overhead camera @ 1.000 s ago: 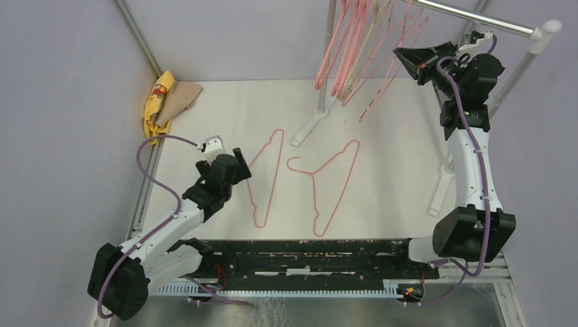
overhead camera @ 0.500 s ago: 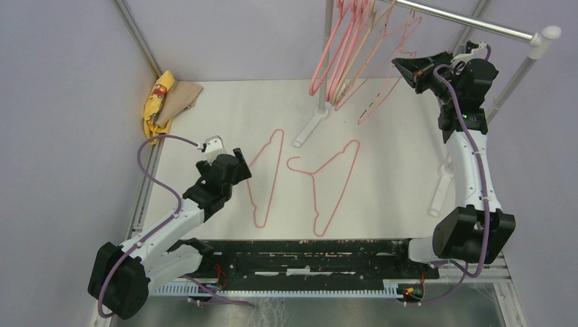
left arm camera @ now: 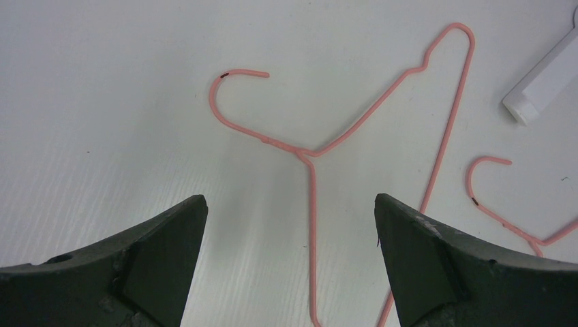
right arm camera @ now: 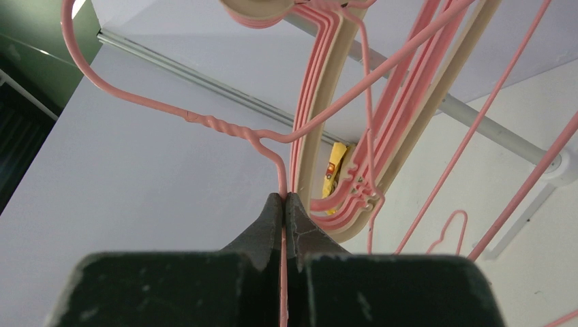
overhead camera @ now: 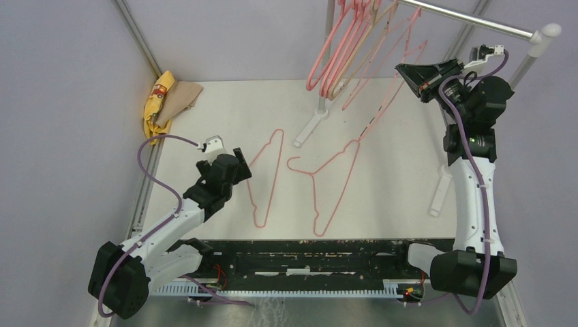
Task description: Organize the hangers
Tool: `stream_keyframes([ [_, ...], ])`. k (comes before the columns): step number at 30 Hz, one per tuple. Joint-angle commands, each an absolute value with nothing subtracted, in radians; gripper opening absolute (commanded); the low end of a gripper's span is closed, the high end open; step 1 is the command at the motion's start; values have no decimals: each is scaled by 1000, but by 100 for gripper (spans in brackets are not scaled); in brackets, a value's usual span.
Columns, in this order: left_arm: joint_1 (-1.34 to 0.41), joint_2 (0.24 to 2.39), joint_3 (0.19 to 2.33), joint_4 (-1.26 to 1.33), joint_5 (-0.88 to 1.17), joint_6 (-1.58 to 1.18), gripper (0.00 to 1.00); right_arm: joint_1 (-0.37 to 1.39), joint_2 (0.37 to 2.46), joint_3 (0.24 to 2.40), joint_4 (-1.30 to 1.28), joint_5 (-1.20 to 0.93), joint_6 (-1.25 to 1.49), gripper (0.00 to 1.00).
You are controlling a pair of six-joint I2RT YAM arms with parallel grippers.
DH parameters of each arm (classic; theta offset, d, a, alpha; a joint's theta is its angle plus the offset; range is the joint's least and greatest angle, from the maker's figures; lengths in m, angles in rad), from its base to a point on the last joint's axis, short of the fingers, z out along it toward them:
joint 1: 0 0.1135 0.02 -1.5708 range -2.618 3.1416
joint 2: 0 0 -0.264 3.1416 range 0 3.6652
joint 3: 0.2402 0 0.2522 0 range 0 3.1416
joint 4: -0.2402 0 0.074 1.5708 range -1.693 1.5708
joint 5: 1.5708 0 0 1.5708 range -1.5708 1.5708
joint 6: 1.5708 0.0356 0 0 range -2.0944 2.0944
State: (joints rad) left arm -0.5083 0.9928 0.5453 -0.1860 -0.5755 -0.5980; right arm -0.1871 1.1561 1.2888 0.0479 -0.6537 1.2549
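Note:
Two thin pink wire hangers lie flat on the white table, a left one (overhead camera: 267, 178) and a right one (overhead camera: 334, 187). My left gripper (overhead camera: 240, 160) is open and empty just above the left one; in the left wrist view this hanger (left arm camera: 310, 153) lies between the spread fingers of the gripper (left arm camera: 290, 211). My right gripper (overhead camera: 402, 71) is raised near the rail (overhead camera: 477, 24) and shut on a third thin pink wire hanger (overhead camera: 388, 95); the right wrist view shows its wire (right arm camera: 225, 129) pinched in the gripper (right arm camera: 286, 197). Several pink and beige hangers (overhead camera: 344, 48) hang on the rail, a beige one (right arm camera: 327, 116) close in front.
The rail stand's white feet rest on the table at the back middle (overhead camera: 310, 126) and at the right (overhead camera: 439, 191). Yellow and tan cloths (overhead camera: 167, 102) lie at the back left corner. A metal frame post runs along the left edge.
My right gripper has moved a little with the wire hanger in it, and that hanger's lower end now hangs lower. The hangers on the rail have swung left. The left arm has not moved.

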Motion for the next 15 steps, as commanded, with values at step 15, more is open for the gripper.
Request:
stream_keyframes([
  [15, -513, 992, 554, -160, -634, -566, 99, -127, 1263, 1378, 161, -588, 1243, 1],
])
